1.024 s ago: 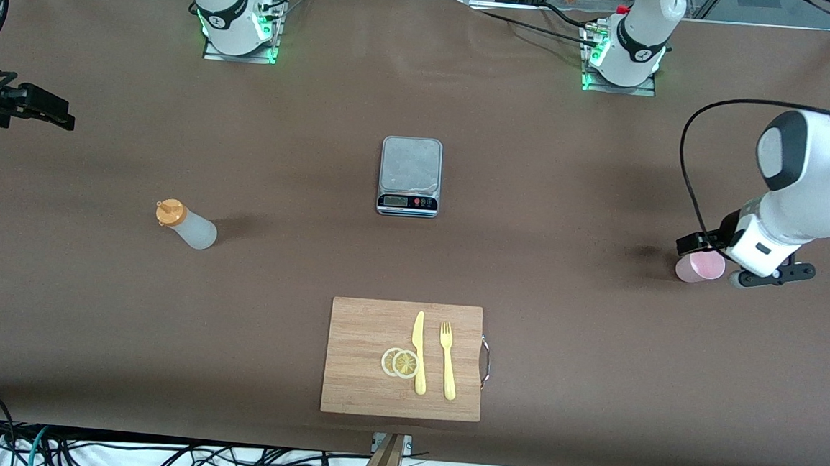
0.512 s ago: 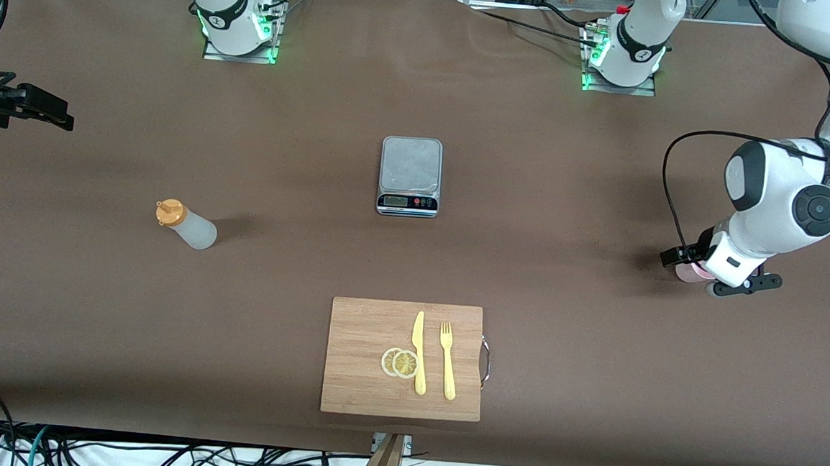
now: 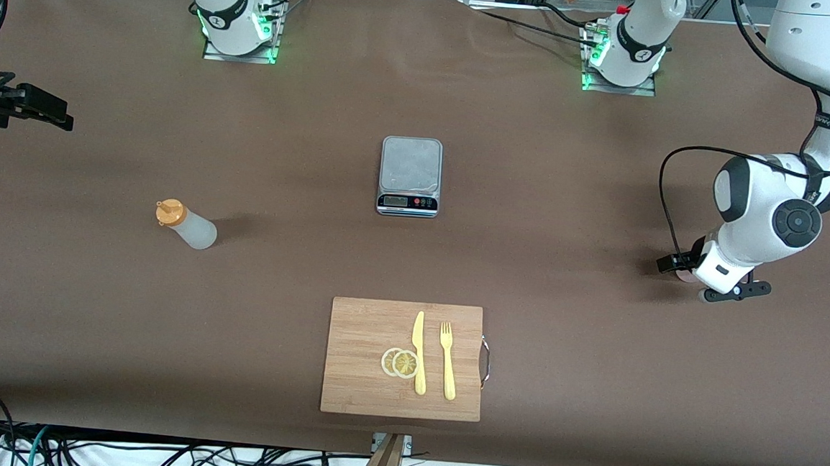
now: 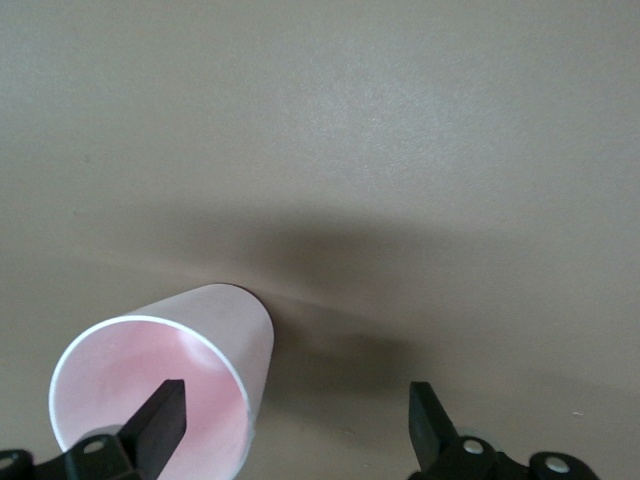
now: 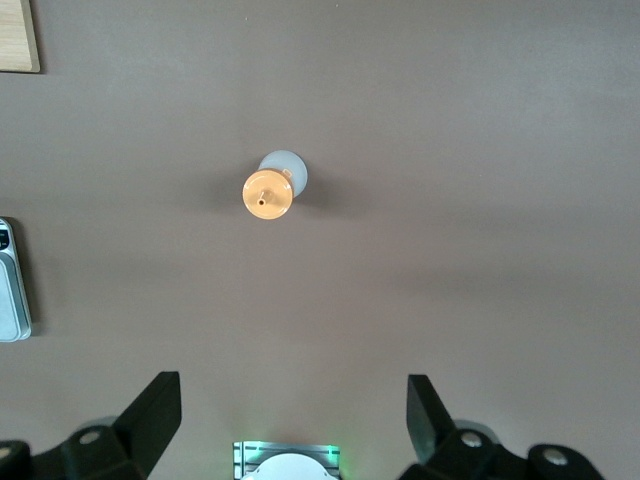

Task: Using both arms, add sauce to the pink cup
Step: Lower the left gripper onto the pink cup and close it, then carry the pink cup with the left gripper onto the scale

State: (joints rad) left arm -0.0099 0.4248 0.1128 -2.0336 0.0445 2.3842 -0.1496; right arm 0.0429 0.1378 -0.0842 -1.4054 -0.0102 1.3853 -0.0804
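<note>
The pink cup (image 4: 160,390) stands upright on the brown table at the left arm's end; the front view shows only a sliver of it (image 3: 683,276) under the left wrist. My left gripper (image 4: 295,400) is open low over it, also seen in the front view (image 3: 700,279). One finger (image 4: 165,415) is over the cup's mouth, the other (image 4: 425,415) is outside, beside the cup. The sauce bottle (image 3: 188,226) with its orange cap stands upright toward the right arm's end and shows in the right wrist view (image 5: 268,192). My right gripper (image 5: 290,395) is open and empty, held high at the table's end (image 3: 44,109), waiting.
A silver kitchen scale (image 3: 409,176) sits mid-table. A wooden cutting board (image 3: 366,331) lies nearer the front camera, with a yellow knife (image 3: 418,352), a yellow fork (image 3: 447,361) and two lemon slices (image 3: 400,362) on it.
The left arm has swung in and lowered its gripper onto the pink cup, so the wrist now covers most of the cup in the front view. The right arm and the sauce bottle have not moved.
</note>
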